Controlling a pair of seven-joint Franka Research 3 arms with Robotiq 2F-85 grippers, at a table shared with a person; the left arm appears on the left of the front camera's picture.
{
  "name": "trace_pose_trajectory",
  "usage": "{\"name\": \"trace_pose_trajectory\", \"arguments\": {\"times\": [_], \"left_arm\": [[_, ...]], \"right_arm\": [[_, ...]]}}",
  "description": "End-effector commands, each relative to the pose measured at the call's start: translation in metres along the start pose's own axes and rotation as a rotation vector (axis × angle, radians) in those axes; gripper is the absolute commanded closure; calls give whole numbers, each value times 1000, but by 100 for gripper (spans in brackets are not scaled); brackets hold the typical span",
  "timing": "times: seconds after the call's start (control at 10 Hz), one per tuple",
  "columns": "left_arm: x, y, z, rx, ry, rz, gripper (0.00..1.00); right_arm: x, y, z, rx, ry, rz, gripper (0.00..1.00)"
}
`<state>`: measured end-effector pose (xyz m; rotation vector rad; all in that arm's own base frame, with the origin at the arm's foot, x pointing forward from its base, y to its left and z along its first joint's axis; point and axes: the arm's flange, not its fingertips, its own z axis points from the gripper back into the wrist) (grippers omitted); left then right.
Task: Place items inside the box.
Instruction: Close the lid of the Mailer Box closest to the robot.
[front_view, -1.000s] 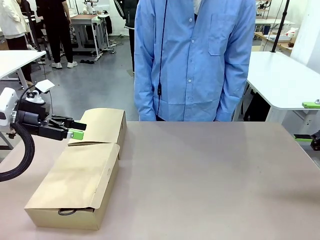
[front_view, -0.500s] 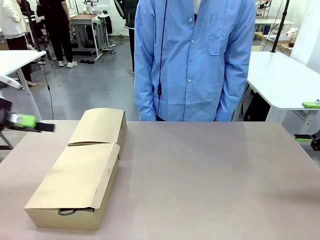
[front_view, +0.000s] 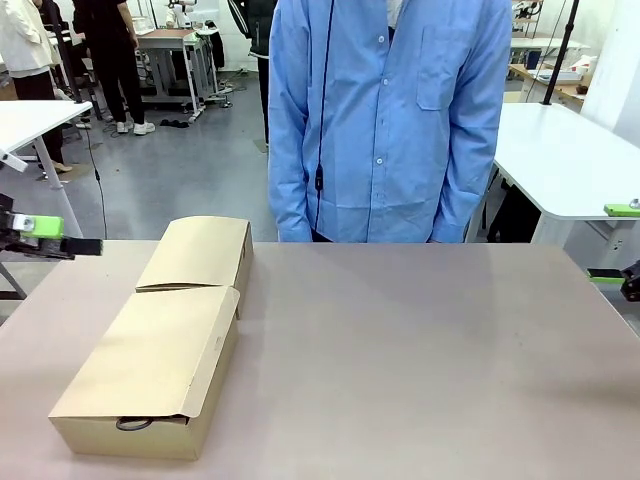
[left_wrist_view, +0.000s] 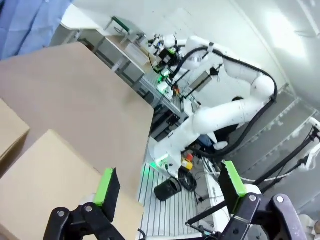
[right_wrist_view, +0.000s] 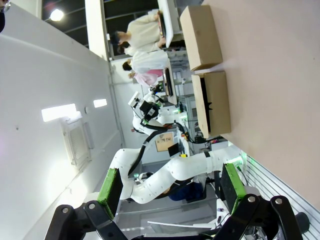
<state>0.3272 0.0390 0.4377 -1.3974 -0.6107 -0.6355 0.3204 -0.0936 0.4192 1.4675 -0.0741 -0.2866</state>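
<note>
The box (front_view: 150, 365) is the longer tan cardboard one at the table's left, lying with its flap lid down. A thin dark loop (front_view: 133, 424) peeks from the gap at its near end; the items themselves are hidden. My left gripper (front_view: 65, 236) hovers at the picture's left edge, left of both cardboard boxes and apart from them. In the left wrist view it (left_wrist_view: 170, 182) is open and empty above the box (left_wrist_view: 45, 175). My right gripper (front_view: 615, 241) is at the table's far right edge, open and empty (right_wrist_view: 170, 184), looking across at the box (right_wrist_view: 212, 102).
A shorter cardboard box (front_view: 200, 250) stands closed just behind the long one, touching it. A person in a blue shirt (front_view: 390, 120) stands at the far edge, hands out of sight. The brown table (front_view: 420, 350) is bare right of the boxes.
My left gripper has drawn back to the left, from over the seam between the two boxes to the picture's left edge. The boxes and the right gripper have not moved.
</note>
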Motion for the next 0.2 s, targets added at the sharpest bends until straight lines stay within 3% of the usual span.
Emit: {"name": "trace_pose_trajectory", "arguments": {"times": [0.0, 0.1], "left_arm": [[-4, 1, 3, 1, 12, -24, 0], [-4, 1, 3, 1, 12, -24, 0]], "right_arm": [[-1, 6, 1, 13, -3, -20, 0], [-1, 6, 1, 13, -3, -20, 0]]}}
